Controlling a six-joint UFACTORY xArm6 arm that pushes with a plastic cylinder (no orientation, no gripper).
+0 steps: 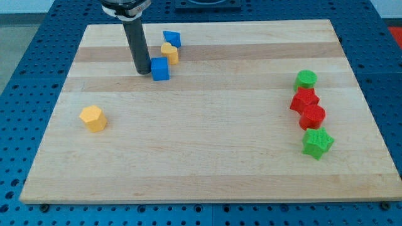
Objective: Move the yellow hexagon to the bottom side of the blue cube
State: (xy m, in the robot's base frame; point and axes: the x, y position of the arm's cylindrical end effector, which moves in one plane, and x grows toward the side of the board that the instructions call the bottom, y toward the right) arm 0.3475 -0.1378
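Note:
The yellow hexagon (93, 118) lies on the wooden board (207, 163) at the view's left, well below and left of the blue cube (160, 69). The blue cube sits near the view's top, left of centre. My tip (144, 73) is down on the board right beside the cube's left side, touching or nearly touching it. The rod rises straight up to the arm at the view's top.
A yellow block (169, 53) and a second blue block (171, 39) sit just above and right of the cube. At the view's right stand a green cylinder (306, 79), two red blocks (304, 99) (313, 116) and a green star (317, 143).

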